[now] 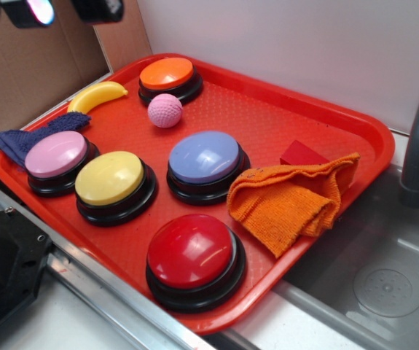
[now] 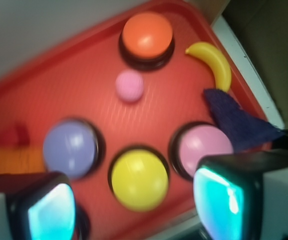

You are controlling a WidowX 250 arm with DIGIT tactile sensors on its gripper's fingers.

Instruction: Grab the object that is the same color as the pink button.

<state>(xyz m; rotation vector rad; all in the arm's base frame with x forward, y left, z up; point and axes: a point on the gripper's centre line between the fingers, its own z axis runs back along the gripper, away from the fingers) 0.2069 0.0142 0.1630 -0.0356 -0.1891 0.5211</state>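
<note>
Pink ball (image 2: 129, 85) (untouched) lies well beyond the open pincer (image 2: 133, 205).

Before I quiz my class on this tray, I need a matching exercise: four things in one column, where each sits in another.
1. pink ball
2. banana
3. orange cloth
4. blue cloth

A. draped against the red block
B. over the tray edge beside the pink button
C. just in front of the orange button
D. far corner, left of the orange button

Pairs: 1-C, 2-D, 3-A, 4-B
</note>
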